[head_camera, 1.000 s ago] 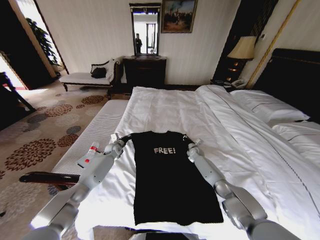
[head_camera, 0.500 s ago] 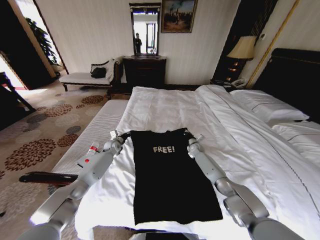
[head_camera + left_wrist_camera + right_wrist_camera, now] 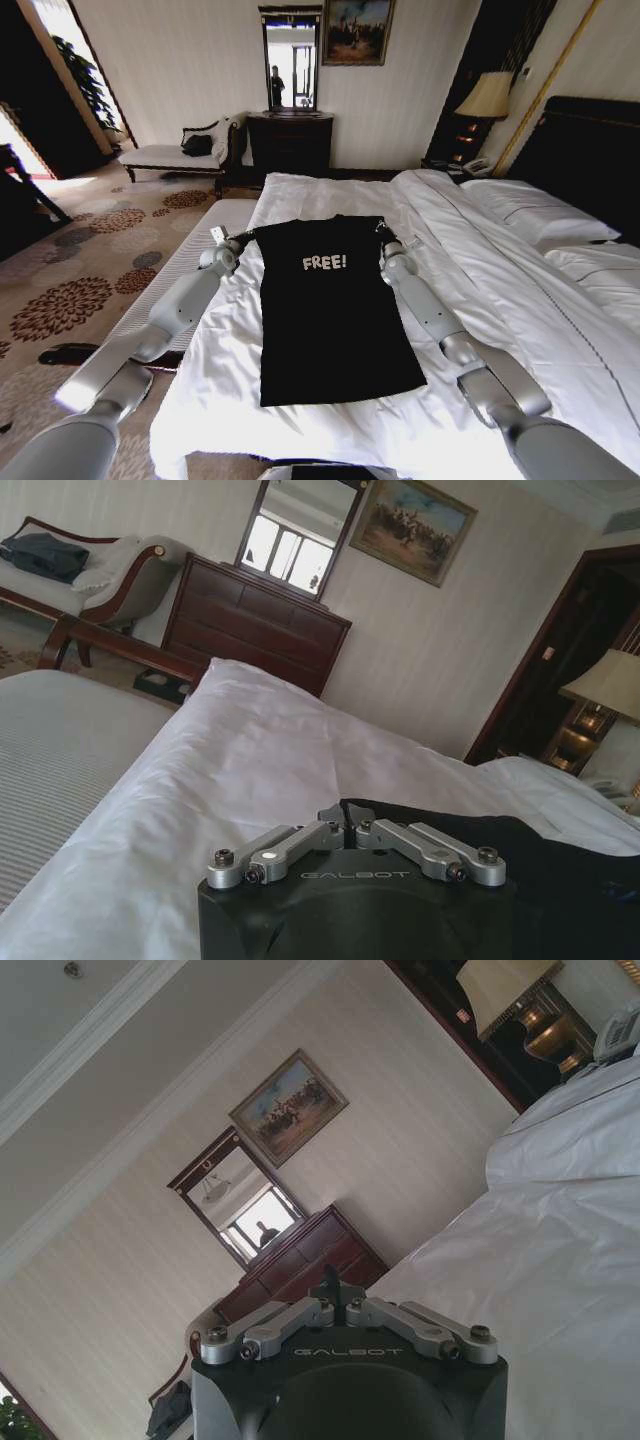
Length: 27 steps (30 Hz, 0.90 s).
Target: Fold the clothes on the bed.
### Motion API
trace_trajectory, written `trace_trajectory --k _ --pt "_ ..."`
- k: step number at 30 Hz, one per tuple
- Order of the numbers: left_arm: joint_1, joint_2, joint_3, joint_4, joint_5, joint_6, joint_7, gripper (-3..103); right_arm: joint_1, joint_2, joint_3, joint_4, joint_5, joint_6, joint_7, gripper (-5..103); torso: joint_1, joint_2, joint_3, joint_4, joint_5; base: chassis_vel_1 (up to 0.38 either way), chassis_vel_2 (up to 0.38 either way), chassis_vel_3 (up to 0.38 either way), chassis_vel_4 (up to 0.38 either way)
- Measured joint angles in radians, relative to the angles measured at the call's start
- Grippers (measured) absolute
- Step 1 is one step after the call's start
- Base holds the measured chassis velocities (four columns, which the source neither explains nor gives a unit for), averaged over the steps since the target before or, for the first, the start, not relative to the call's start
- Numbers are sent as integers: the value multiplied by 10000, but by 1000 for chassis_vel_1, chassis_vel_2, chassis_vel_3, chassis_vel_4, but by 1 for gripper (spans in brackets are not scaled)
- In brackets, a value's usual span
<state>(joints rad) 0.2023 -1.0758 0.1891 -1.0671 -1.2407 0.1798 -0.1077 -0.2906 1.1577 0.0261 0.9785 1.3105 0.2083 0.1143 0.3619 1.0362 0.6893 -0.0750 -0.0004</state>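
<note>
1. Here the black T-shirt (image 3: 328, 310) was raised at the shoulders above the white duvet (image 3: 330, 205) of the bed (image 3: 585, 150), its "FREE!" lettering (image 3: 325, 262) readable and its hem pointing toward the robot.
2. The left gripper (image 3: 238, 240) was at the shirt's left shoulder corner, and in the left wrist view its fingers (image 3: 345, 825) were clenched on a pinch of black fabric.
3. The right gripper (image 3: 388, 236) was at the opposite shoulder corner. In the right wrist view its fingers (image 3: 340, 1295) were drawn together, but no cloth could be seen between them, so I judged that it probably gripped the shirt without being sure.
4. Both arms reached far out over the mattress, with the garment stretched fairly flat between the two corners.
5. One risk, as I judged it, was uneven travel: if one arm led the other, the shirt would skew and any crease would land crooked.
6. Another was a slipping pinch, since soft knit held by a small fold could pull free and leave that corner behind.
7. Dragging could also bunch the lower half against the duvet, rucking the bedding and wrinkling the shirt.
8. The cushioned bench (image 3: 195, 250) stood just beside the left arm, where a wide swing might clip it.
</note>
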Motion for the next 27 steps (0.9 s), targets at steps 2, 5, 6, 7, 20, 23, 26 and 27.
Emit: trace_trajectory --k 2,5,6,7,20,23,26,27 --pt "552 221 -135 -875 -216 0 -221 0 -480 -621 -167 788 19 -262 530 0 -1 -1 0 2 1 0 0 0 0" --pt "1336 515 -372 -1983 -508 9 -490 0 -1039 -1416 -455 1826 60 -641 1232 0 -1 -1 1 -10 -3 0 0 0 0" --pt "1855 686 -507 -2762 -635 9 -585 0 -1400 -1857 -631 2472 141 -796 1451 0 -2 0 -1 -15 -1 0 0 0 0" --pt "2250 799 -598 -3250 -710 8 -672 0 -1754 -2210 -693 3020 187 -860 1532 0 -4 1 -2 -12 2 0 0 0 0" --pt "8018 1693 -2467 -8597 -927 172 -1459 0 -5663 -4553 259 6873 52 -806 2284 0 -8 1 -3 -3 2 0 0 0 0" --pt "8924 1675 -2903 -9102 -737 183 -1588 0 -6365 -4583 511 7172 -194 -842 2589 0 -9 2 -4 -7 -1 0 0 0 0" --pt "10091 1607 -3548 -9644 -580 213 -1728 0 -7229 -4577 1035 7726 -395 -952 2946 0 -5 1 -1 -5 0 0 0 0 0" --pt "10466 1571 -3776 -9796 -556 217 -1735 0 -7475 -4584 1214 7922 -411 -985 3049 0 -4 1 -2 -5 -1 0 0 0 0"
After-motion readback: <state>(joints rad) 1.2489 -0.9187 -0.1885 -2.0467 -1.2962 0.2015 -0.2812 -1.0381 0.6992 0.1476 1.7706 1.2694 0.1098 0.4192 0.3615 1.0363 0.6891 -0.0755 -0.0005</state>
